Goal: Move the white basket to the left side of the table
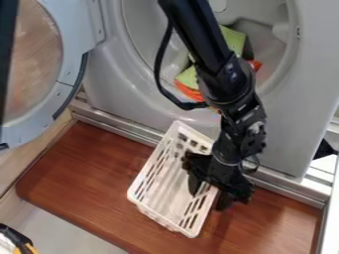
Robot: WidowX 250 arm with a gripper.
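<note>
The black gripper hangs over the right long side of the white basket. Its fingers are spread, one inside the basket and the other outside, with the slotted side wall between them. Upright on the brown wooden table surface, the basket is slanted from upper right to lower left, near the middle of the view. Part of its right side is hidden under the gripper, and its inside looks empty where it shows.
Behind the table stands a grey front-loading machine with green and orange items in its drum. Its round door hangs open at the upper left. Brown table surface lies left of the basket; a black-and-yellow object is at the lower left.
</note>
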